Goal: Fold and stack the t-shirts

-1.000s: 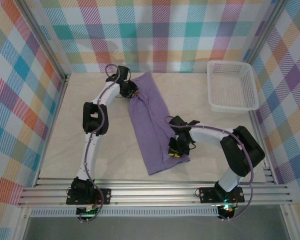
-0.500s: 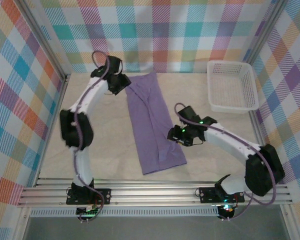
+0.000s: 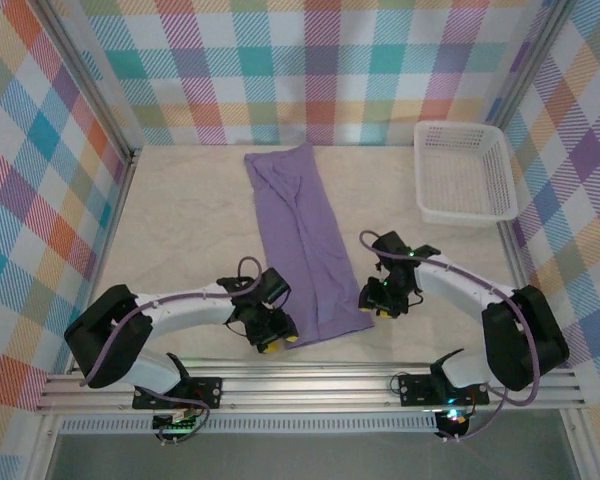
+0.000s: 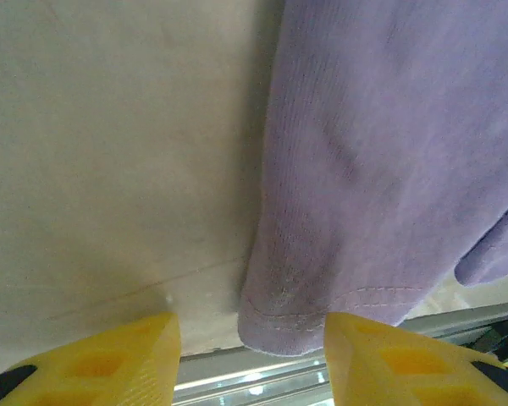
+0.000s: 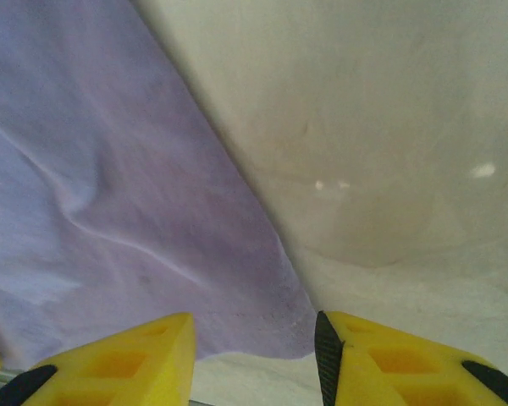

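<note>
The lavender t-shirt (image 3: 300, 240) lies flat as a long narrow folded strip, running from the back wall toward the front edge. My left gripper (image 3: 277, 338) sits low at the strip's near left corner. In the left wrist view it (image 4: 250, 359) is open, and the hemmed corner (image 4: 288, 326) lies between the yellow fingers (image 4: 110, 364) without being pinched. My right gripper (image 3: 379, 303) is at the near right corner. In the right wrist view it (image 5: 254, 359) is open too, with the cloth's corner (image 5: 279, 313) between its fingers (image 5: 389, 364).
A white lattice basket (image 3: 465, 175) stands at the back right, apart from the shirt. The aluminium front rail (image 3: 310, 385) runs just below the shirt's near end. Checkered walls close in the back and both sides.
My left arm swung from the shirt's far end down to its near left corner. The right gripper opened wider and stayed by the near right corner. The strip now lies straighter.
</note>
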You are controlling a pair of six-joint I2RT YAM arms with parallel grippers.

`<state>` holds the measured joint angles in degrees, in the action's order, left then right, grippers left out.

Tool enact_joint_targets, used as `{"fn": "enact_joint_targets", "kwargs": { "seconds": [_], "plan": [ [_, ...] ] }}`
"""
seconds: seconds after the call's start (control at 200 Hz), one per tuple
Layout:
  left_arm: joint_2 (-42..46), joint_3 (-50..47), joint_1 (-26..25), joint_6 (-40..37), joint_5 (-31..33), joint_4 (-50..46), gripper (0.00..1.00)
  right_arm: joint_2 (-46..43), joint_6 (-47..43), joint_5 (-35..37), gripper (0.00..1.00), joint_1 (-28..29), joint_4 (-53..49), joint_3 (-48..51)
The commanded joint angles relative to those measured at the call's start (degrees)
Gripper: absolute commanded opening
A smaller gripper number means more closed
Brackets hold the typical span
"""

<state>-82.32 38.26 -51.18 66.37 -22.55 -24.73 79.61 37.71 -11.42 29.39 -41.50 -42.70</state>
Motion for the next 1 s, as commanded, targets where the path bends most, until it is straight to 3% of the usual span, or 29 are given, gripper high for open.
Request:
{"fn": "enact_joint_targets", "kwargs": {
  "seconds": [0.0, 0.185, 0.285, 0.45, 0.6, 0.645, 0.79, 0.995],
  "plan": [
    [0.15, -1.31, -1.77, 6.20, -1.10, 6.26, 0.49, 0.93, 1.41, -0.26, 0.43, 2.26, 2.25, 2.30],
    [-4.08, 2.20, -1.91, 6.59, 0.57, 10.86, 0.47, 3.19, 2.21, -0.42, 0.42, 3.05, 6.07, 4.14],
    [-6.77, 4.22, -1.91, 5.65, 2.19, 10.84, 0.36, 4.68, 1.79, -1.05, 0.41, 3.26, 6.68, 2.94],
    [-6.67, 4.32, -1.90, 5.14, 5.00, 9.38, 0.13, 5.55, 2.19, -0.85, 0.24, 3.75, 8.10, 1.91],
    [-3.20, 4.37, -1.82, 3.62, 8.86, 4.07, 0.04, 2.58, 2.61, 1.23, 0.01, 5.64, 9.04, 2.26],
    [-2.09, 4.30, -1.82, 3.43, 9.94, 2.68, 0.00, 1.56, 2.75, 2.03, 0.00, 6.65, 8.11, 1.80],
    [4.81, 2.14, -1.82, 3.41, 13.53, -1.73, 0.00, -1.58, 6.21, 2.54, 0.00, 11.19, 3.86, 0.86],
    [16.65, -2.66, -1.82, 4.92, 12.24, -2.07, 0.00, -9.99, 15.17, 4.23, 0.00, 16.68, 0.32, 1.35]
  ]
}}
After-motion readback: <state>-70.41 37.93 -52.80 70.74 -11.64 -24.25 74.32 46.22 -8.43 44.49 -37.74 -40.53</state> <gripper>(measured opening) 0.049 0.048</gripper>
